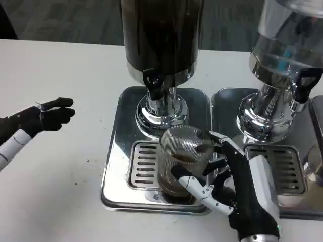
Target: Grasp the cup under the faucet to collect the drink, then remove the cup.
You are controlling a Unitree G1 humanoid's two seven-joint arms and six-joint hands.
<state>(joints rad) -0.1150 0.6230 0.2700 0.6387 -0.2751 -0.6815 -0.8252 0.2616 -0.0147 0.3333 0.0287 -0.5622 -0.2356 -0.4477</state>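
The fingers (199, 187) of the right hand (241, 194) wrap around the ribbed cup (182, 159) and grasp it from its right side. The cup stands on the drip grate (143, 164), below the black faucet (153, 82) of the dark dispenser (160, 38). The left hand (43, 117) hovers over the white table (55, 166), its fingers loosely apart, holding nothing.

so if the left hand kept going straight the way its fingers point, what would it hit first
Probably the dark drink dispenser. The left hand points right across bare white table, though its height above the table is unclear.
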